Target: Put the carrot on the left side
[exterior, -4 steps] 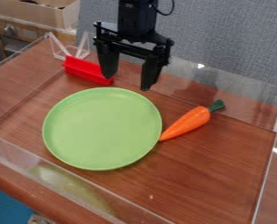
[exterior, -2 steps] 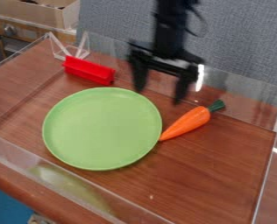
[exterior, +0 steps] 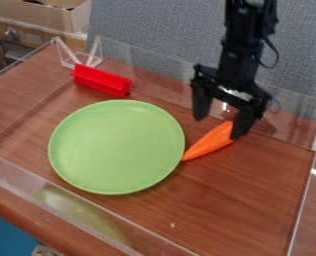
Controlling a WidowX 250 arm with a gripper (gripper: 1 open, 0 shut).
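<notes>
Green plate (exterior: pixel 115 147), orange carrot (exterior: pixel 209 142), red block (exterior: pixel 102 81), black jaws, brown tabletop (exterior: pixel 188 209)

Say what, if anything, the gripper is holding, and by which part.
Nothing is held; the open gripper hovers over the carrot.

On the table (exterior: pixel 241 205), the plate (exterior: pixel 114 147) has the carrot (exterior: pixel 209 142) just beside it, at three o'clock; the block (exterior: pixel 102 81) lies near, at twelve.

Wooden table (exterior: pixel 254 210) with plate (exterior: pixel 117 147) (green), carrot (exterior: pixel 210 142), block (exterior: pixel 102 80)
</notes>
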